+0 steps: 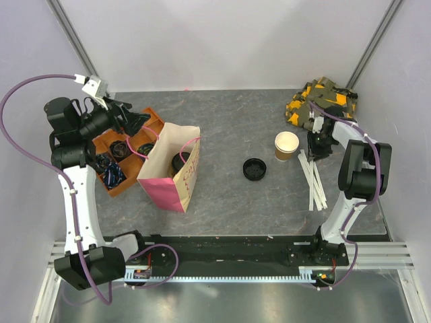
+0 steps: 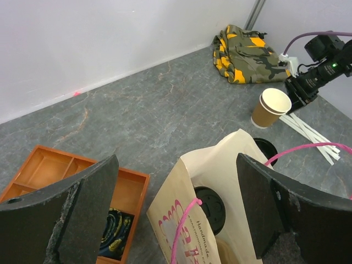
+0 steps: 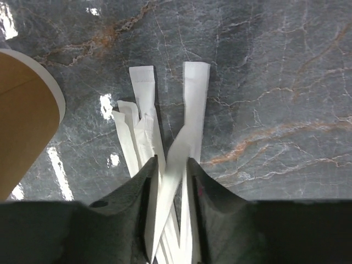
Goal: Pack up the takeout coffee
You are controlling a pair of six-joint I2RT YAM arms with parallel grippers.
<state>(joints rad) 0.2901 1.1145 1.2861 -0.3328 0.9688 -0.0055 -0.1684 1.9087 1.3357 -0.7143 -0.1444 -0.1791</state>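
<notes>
The takeout coffee [image 1: 179, 161] stands inside the tan and pink paper bag [image 1: 172, 176], and only its black lid [image 2: 212, 209] shows through the bag's mouth [image 2: 231, 165]. My left gripper [image 1: 135, 122] hangs wide open above the bag [image 2: 177, 160], touching nothing. My right gripper [image 1: 316, 145] is down on the table at the right. Its jaws [image 3: 171, 162] stand narrowly apart around the white wrapped straws [image 3: 192, 99], one of which crosses the gap at a slant.
A lidless tan cup [image 1: 286, 145] stands just left of the right gripper, with a loose black lid [image 1: 254, 169] further left. An orange compartment tray [image 1: 149, 120] sits to the left of the bag. A camouflage cloth [image 1: 320, 101] is bunched in the far right corner.
</notes>
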